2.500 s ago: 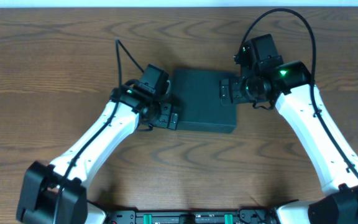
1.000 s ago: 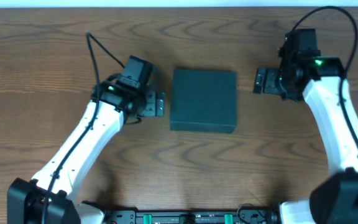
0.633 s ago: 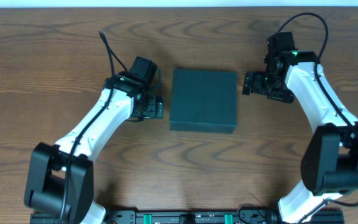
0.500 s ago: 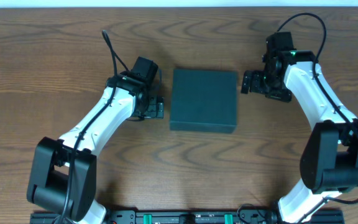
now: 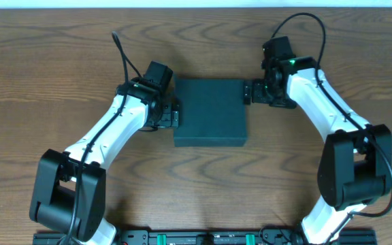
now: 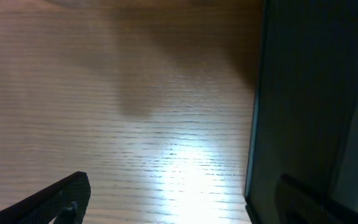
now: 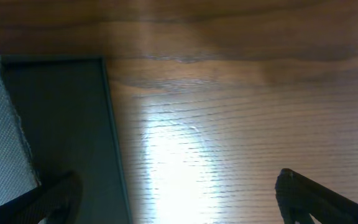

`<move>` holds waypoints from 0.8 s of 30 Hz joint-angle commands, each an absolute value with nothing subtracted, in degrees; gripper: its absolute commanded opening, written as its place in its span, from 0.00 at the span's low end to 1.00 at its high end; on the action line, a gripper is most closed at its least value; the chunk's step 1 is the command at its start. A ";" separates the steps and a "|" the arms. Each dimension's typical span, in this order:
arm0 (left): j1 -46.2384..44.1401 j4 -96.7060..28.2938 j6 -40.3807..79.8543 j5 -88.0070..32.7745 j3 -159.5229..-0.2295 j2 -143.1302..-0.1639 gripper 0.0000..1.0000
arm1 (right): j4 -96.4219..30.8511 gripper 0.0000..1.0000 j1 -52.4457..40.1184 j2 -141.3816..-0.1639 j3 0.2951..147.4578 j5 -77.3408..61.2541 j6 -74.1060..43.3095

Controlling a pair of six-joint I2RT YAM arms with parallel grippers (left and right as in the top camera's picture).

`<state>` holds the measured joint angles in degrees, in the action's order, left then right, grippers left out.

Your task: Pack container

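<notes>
- Pincers gape wide, empty: left gripper at the container's left edge, right gripper at its right.
- Container sits further left than before; right arm reaches inward.

Dark square container, lid closed, flat, mid-table.

The container is matt, dark green-black cardboard with a finely woven top face. The table is brown grained wood with a soft sheen. The left arm and right arm wear smooth white plastic shells.
</notes>
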<state>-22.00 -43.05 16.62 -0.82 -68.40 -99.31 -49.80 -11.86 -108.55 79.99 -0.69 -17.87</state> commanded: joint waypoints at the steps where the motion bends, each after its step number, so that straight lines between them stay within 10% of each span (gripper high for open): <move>1: -22.13 -42.83 16.51 -0.86 -69.21 -99.90 0.95 | -49.93 0.99 -12.82 -109.51 79.75 -2.37 -18.87; 24: -22.09 -47.42 13.19 4.91 -73.36 -86.87 0.95 | -56.40 0.99 -4.58 -94.21 80.36 -1.04 -12.36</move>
<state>-21.96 -46.44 15.33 2.52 -71.50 -91.74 -55.48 -4.73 -100.20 79.99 -1.04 -16.34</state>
